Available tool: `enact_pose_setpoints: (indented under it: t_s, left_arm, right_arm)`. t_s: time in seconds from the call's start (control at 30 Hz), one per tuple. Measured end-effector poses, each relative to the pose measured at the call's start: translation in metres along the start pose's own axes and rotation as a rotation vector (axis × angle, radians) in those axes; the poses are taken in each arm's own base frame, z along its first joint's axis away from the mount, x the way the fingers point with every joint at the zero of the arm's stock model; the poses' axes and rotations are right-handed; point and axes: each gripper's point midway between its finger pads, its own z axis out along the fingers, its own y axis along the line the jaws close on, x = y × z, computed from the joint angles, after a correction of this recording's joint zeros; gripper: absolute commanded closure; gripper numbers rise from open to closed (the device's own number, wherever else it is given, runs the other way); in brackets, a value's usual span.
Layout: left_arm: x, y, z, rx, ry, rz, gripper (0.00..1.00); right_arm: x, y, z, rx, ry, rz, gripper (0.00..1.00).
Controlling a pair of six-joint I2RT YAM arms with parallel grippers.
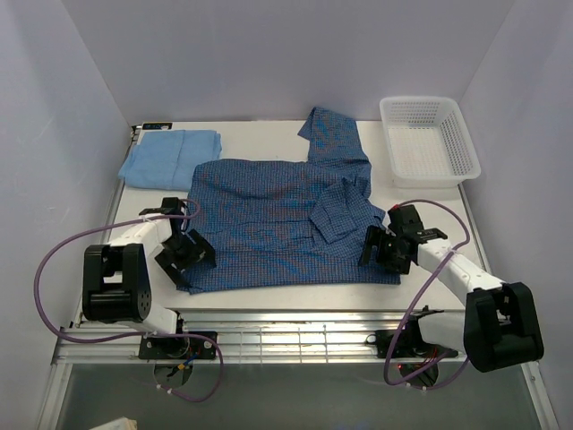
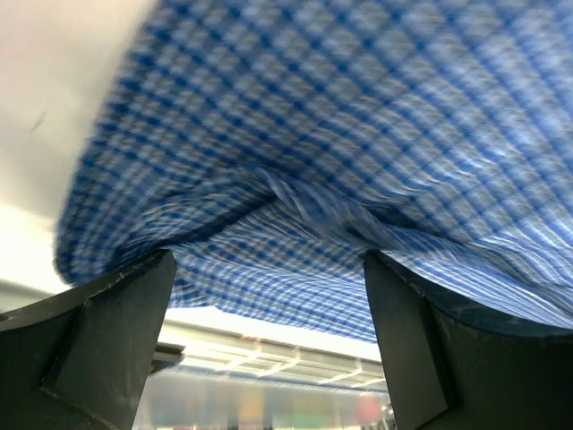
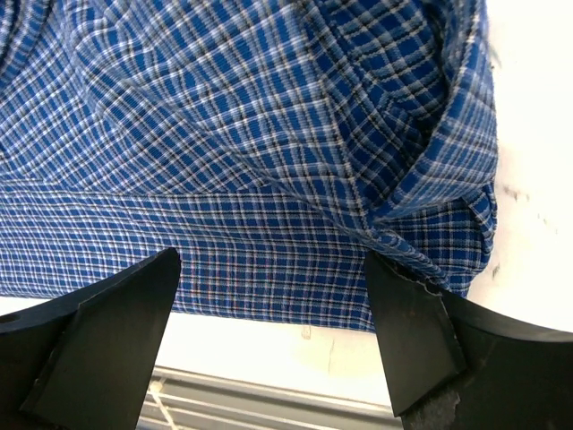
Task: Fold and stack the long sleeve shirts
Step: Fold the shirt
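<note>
White-and-black arms (image 1: 143,233), purple cables (image 1: 38,276)

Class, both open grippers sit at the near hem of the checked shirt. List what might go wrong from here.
1. The right gripper is beside the folded-in sleeve of the checked shirt. Closing may catch only that layer and pull the fold open.
2. Cloth bunches in front of the left gripper, so an uneven pinch could skew the fold.
3. The other sleeve lies stretched away from the shirt's body and may trail loose when the hem is lifted.
</note>
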Motion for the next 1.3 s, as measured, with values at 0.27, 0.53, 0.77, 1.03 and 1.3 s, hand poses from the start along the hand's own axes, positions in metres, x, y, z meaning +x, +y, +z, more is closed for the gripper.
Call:
enact_pose_setpoints:
  t_s: [0.27,0.53,0.77,1.03,1.3]
  left_arm:
    - [-0.028,-0.009,-0.037,-0.032,-0.088,0.008,0.02]
    - [-0.079,-0.139,-0.132,0.284,-0.385,0.215,0.02]
    - [0.017,-0.312,-0.132,0.523,-0.336,0.669,0.02]
    - [0.138,-0.386,-0.05,0.57,-0.111,0.961,0.02]
    - [0.183,-0.368,-0.005,0.489,0.019,1.025,0.02]
  right_arm:
    - [0.023,-0.007,-0.016,0.023,0.064,0.042,0.1]
    - [-0.064,0.034,-0.085,-0.068,-0.225,-0.038,0.1]
    - [-0.102,0.011,-0.104,0.029,-0.345,0.074,0.1]
    - [-0.117,-0.051,-0.107,0.153,-0.367,0.261,0.1]
    - [-0.111,-0.068,-0.105,0.167,-0.354,0.268,0.1]
